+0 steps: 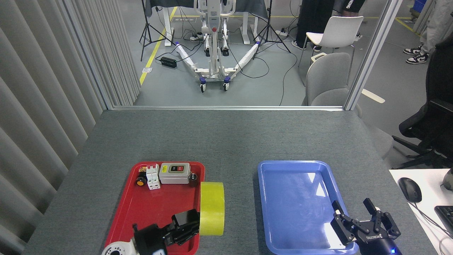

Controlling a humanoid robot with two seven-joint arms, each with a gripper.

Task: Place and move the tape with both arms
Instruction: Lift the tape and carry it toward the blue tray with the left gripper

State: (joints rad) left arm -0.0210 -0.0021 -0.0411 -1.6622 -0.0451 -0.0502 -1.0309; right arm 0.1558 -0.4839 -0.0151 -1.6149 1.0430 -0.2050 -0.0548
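— Where is the tape [211, 208] right now?

— Up off the red tray [148, 209], standing on edge so I see its yellow band almost side-on. It hangs over the tray's right rim, partly above the grey desk [226, 138].

— And the left pincer [193, 223]?

— Clenched on the roll from the left side, its black fingers against the tape's near edge. The arm comes in low from the bottom edge, over the tray.

— What else sits in that red tray?

— Along its far end: a grey switch box [174, 173] with a red and a dark button, a white breaker [153, 177] beside it, a small yellow-capped button [140, 182], and a small dark part [193, 179] near the right corner. The tape is just in front of that corner.

— The right pincer [366, 221]?

— Spread wide, grasping nothing, black fingers pointing up, a blue light at its base. It stands at the near right corner of the blue tray [276, 177], which has nothing in it.

— How far apart are the two trays?

— Side by side, with a strip of bare desk between them.
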